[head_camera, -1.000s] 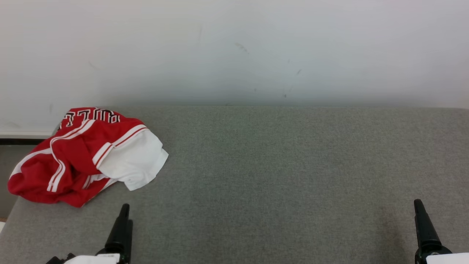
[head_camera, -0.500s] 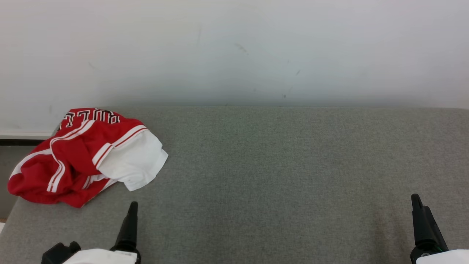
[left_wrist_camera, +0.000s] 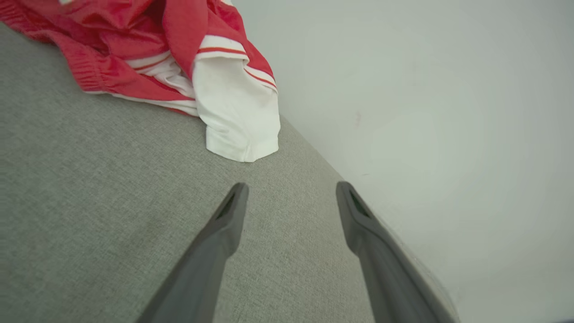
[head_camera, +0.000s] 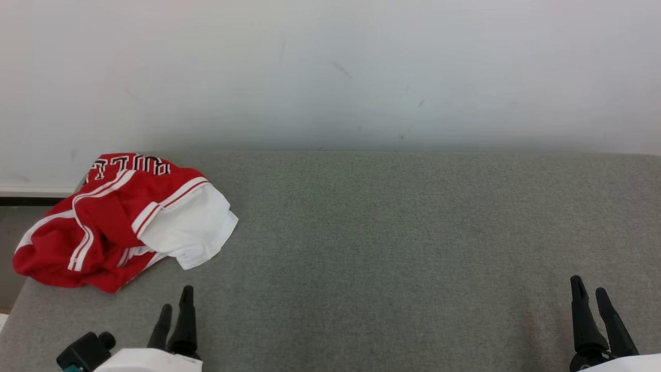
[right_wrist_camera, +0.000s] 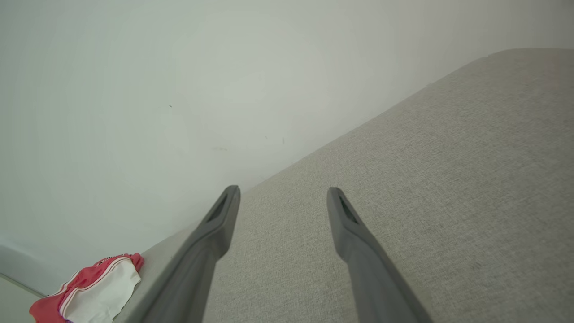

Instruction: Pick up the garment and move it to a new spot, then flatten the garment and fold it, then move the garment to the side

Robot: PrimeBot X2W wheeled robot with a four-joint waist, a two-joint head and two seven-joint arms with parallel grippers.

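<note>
Fingers point(left_wrist_camera: 222, 233) on both arms stand apart; the garment point(head_camera: 103, 227) lies crumpled.

**Support Surface and Load**

The grey woven-fabric surface point(head_camera: 392, 237) was flat. One item lay directly on it: a crumpled red-and-white garment point(head_camera: 103, 232), positioned at the far left corner, with its left part hanging over the surface edge.

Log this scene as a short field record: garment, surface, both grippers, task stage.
garment: red and white, crumpled at the surface's far left
surface: grey fabric, against a pale wall
left gripper: open, empty, just short of the garment
right gripper: open, empty, far from the garment
task stage: garment not yet picked up
</note>
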